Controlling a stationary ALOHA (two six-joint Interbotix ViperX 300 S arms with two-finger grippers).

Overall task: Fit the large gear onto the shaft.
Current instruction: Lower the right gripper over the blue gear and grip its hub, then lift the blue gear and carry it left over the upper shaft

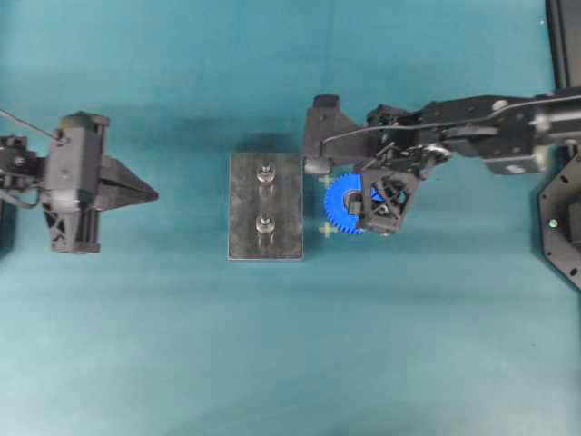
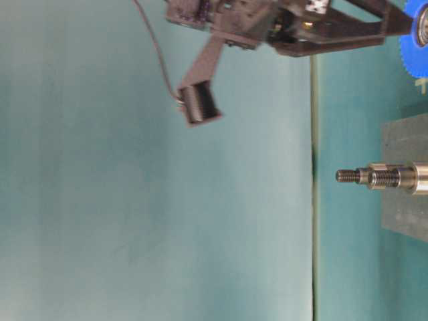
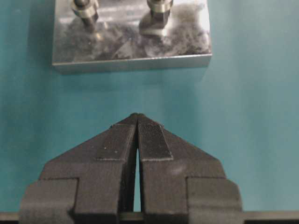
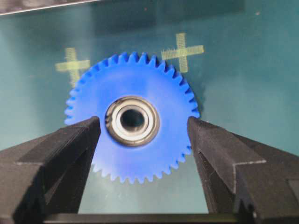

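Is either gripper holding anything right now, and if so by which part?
Nothing is held. The right gripper stands open over the large gear lying flat; the left gripper is shut on nothing.

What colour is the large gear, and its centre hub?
The large gear is bright blue; its hub is silver and black. The right wrist view shows it best.

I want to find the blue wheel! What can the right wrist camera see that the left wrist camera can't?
Of the two wrist views, only the right shows the large gear lying flat on the table between the open right gripper, plus two yellow crosses. The left wrist view shows the grey plate with its two shafts and the shut left gripper. Both show the teal table.
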